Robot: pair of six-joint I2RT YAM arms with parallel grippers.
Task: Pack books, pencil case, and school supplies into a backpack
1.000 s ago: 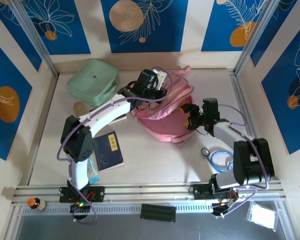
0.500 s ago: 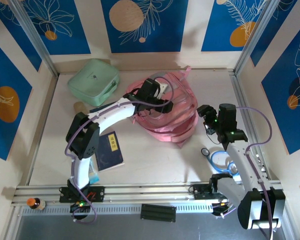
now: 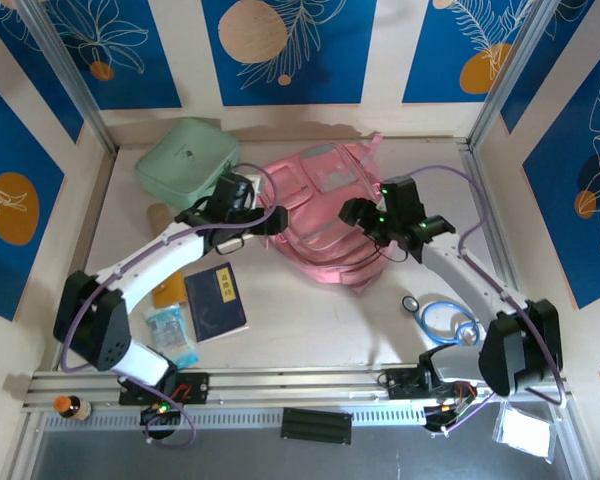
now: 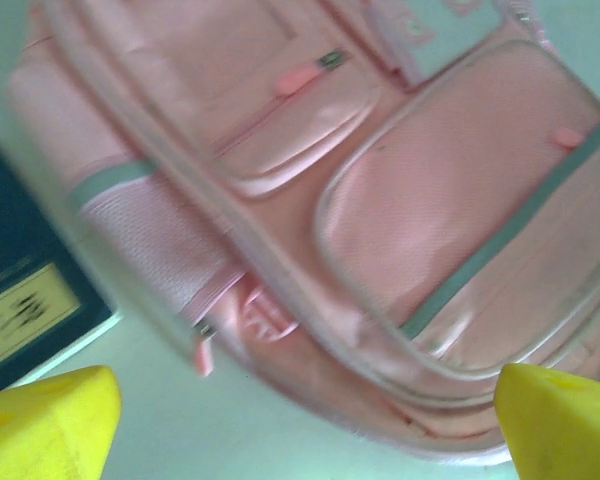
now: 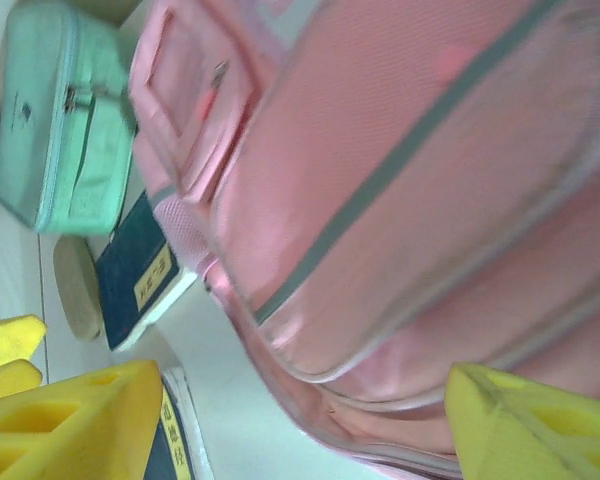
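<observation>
Left hand (image 3: 268,222) and right hand (image 3: 355,212) both stand wide open at the pink backpack (image 3: 325,215), holding nothing.
The left hand hovers at the backpack's 9 o'clock edge, its yellow fingertips (image 4: 40,425) far apart with nothing between them. The right hand sits at the 3 o'clock side, equally spread and empty. The backpack lies flat with its front pockets up, at the worktop's (image 3: 310,320) centre toward 12 o'clock. One navy book (image 3: 216,301) lies at the backpack's 7 o'clock, apart from it. A second navy book (image 4: 20,290) lies just beside the bag's mesh side pocket. The tan pencil case (image 3: 159,213) rests at the backpack's 9 o'clock, near the mint-green case (image 3: 185,160).
</observation>
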